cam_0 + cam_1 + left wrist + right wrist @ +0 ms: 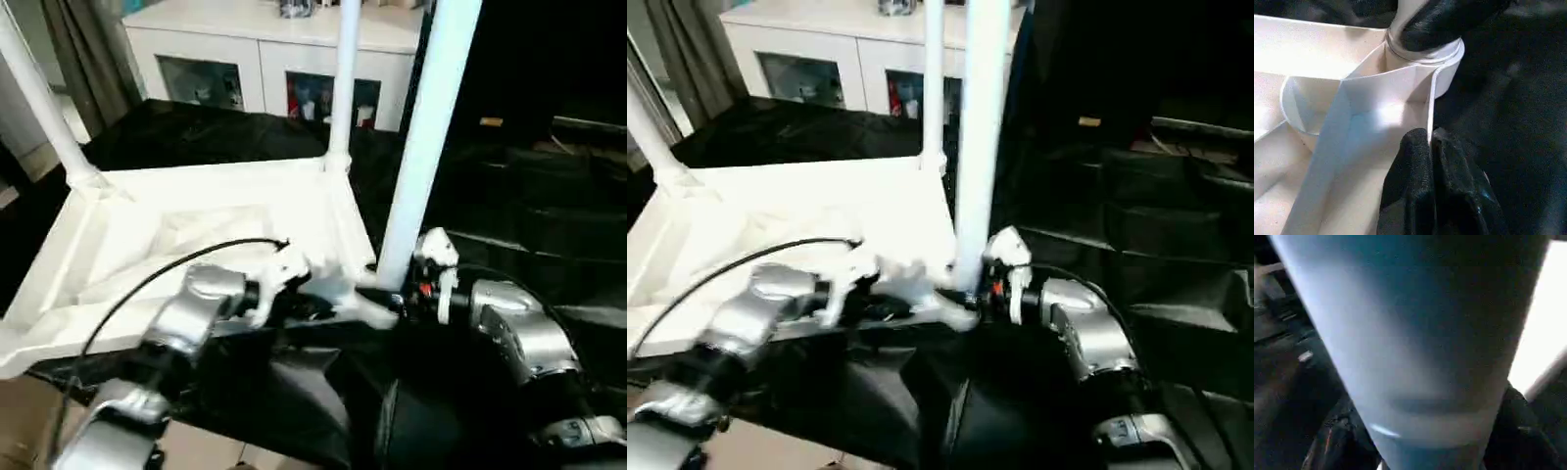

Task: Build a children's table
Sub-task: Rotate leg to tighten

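The children's table top [196,225] lies upside down on the black-draped work table. White legs stand upright in its corners: one at the far left [39,98], one at the far right [343,78], and a thick near-right leg [421,137]. My left gripper [1430,139] is shut on the thin white rim [1431,107] of the top, just beside the near-right corner socket. My right gripper [397,299] sits at the foot of the near-right leg [1415,333], reaching in from the right. In the left wrist view it [1435,29] lies against the leg's collar.
A white glass-door cabinet [265,49] stands behind the work table, with a curtain [88,49] at the far left. Folded black cloth [509,196] covers the table to the right. A black cable [167,269] arcs over my left forearm.
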Controlling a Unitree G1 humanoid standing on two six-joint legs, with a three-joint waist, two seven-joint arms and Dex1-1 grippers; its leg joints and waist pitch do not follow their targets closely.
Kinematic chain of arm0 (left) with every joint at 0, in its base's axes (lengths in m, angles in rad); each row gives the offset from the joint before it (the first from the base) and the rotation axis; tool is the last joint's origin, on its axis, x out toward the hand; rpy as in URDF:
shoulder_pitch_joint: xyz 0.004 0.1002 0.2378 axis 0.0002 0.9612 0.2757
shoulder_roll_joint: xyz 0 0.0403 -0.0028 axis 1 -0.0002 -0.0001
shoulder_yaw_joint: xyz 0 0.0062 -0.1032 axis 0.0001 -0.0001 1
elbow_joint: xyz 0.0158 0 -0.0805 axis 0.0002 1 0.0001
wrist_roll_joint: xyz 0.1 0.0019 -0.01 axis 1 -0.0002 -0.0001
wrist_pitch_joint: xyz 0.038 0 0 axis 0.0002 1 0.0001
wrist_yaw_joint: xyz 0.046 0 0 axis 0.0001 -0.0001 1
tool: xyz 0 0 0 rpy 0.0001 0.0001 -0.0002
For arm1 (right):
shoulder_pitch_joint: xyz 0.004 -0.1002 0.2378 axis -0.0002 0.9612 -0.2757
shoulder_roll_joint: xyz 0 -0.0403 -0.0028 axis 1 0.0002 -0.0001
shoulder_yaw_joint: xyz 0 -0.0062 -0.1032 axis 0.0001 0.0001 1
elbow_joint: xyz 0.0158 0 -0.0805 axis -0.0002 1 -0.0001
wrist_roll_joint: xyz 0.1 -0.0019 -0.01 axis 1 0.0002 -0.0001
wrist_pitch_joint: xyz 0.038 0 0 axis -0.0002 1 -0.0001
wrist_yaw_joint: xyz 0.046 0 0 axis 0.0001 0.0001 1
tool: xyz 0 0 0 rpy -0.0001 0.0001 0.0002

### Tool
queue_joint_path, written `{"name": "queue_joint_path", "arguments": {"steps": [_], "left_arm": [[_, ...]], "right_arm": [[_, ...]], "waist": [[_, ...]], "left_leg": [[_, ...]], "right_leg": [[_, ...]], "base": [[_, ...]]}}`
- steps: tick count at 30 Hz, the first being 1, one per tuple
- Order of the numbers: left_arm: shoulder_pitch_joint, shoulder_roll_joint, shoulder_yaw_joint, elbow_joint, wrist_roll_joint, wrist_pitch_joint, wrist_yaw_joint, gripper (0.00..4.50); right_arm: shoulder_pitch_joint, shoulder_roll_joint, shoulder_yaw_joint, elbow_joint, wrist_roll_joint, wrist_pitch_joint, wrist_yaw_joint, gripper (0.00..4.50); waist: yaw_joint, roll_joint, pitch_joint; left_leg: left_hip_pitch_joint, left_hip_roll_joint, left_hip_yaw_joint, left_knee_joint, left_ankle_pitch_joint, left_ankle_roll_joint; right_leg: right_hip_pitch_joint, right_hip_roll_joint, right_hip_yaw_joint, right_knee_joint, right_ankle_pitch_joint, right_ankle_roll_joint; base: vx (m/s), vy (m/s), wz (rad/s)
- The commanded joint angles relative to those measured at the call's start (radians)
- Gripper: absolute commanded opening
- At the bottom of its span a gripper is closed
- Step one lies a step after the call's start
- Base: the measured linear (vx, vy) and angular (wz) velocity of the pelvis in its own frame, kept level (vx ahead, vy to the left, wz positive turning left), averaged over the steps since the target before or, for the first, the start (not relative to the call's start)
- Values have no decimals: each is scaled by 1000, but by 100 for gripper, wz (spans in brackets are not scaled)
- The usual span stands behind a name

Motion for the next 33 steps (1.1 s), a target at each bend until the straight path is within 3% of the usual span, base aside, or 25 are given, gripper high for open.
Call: {"name": "queue_joint_path", "arguments": {"steps": [1, 4, 9, 12, 13, 14, 18, 21, 24, 26, 28, 33], "left_arm": [[-53, -60, 80, 49, -10, -4, 209, 0], [-89, -125, 98, 88, 4, 2, 343, 0], [-115, -181, 111, 135, 4, -15, 431, 0], [-119, -189, 106, 146, 6, -23, 429, 0], [-118, -189, 103, 147, 9, -29, 413, 0], [-118, -189, 103, 147, 9, -29, 413, 0], [-94, -156, 80, 114, 0, -38, 316, 0], [-76, -133, 65, 89, -10, -43, 247, 0], [-45, -95, 46, 51, -27, -45, 145, 0], [-32, -75, 35, 34, -32, -43, 101, 0], [-10, -33, 18, 10, -40, -41, 16, 0], [11, 25, 15, -29, -60, -19, -90, 0]], "right_arm": [[17, 79, 51, 93, -38, 28, -110, 211], [-17, 181, -5, 183, -27, 29, -310, 207], [-51, 257, 3, 242, -61, -20, -405, 205], [-59, 284, 0, 239, -39, -21, -365, 205], [-64, 290, -11, 236, -21, -15, -341, 260], [-65, 290, -11, 236, -21, -14, -341, 260], [-54, 236, 16, 197, -7, -3, -208, 292], [-41, 193, 31, 166, 8, 20, -122, 328], [-20, 128, 45, 107, 39, 50, -1, 328], [-7, 85, 54, 73, 50, 61, 62, 328], [7, 25, 62, 34, 53, 75, 142, 328], [18, -46, 71, 13, 49, 94, 247, 328]], "waist": [[-6, -22, -43], [-14, -23, -42], [-22, -23, -40], [-21, -22, -42], [-20, -19, -42], [-21, -21, -42], [-21, -17, -41], [-17, -18, -45], [-16, -17, -48], [-13, -5, -50], [-10, -10, -53], [-8, -6, -53]], "left_leg": [[10, 16, -10, -72, -282, -3], [12, 15, -12, -75, -291, -15], [11, 12, -14, -77, -317, -6], [10, 12, -12, -76, -303, 5], [11, 12, -12, -76, -300, 7], [10, 12, -12, -76, -301, 10], [11, 13, -12, -77, -307, 16], [8, 14, -11, -74, -282, 32], [6, 13, -8, -69, -228, 47], [5, 15, -5, -66, -197, 55], [5, 15, -4, -61, -172, 68], [7, 18, -3, -60, -179, 72]], "right_leg": [[31, -45, 26, -93, -335, -161], [28, -43, 26, -97, -353, -150], [29, -42, 27, -102, -375, -137], [31, -40, 29, -100, -327, -145], [31, -40, 28, -99, -317, -148], [31, -39, 28, -98, -306, -152], [32, -40, 28, -98, -301, -161], [39, -39, 27, -93, -244, -173], [43, -37, 26, -85, -158, -199], [45, -36, 24, -80, -106, -219], [51, -34, 22, -74, -62, -229], [47, -34, 19, -71, -59, -253]], "base": [[0, 0, 0], [0, 0, 0], [0, 0, 0], [0, 0, 0], [0, 0, 0], [0, 0, 0], [0, 0, 0], [0, 0, 0], [0, 0, 0], [0, 0, 0], [0, 0, 0], [0, 0, 0]]}}
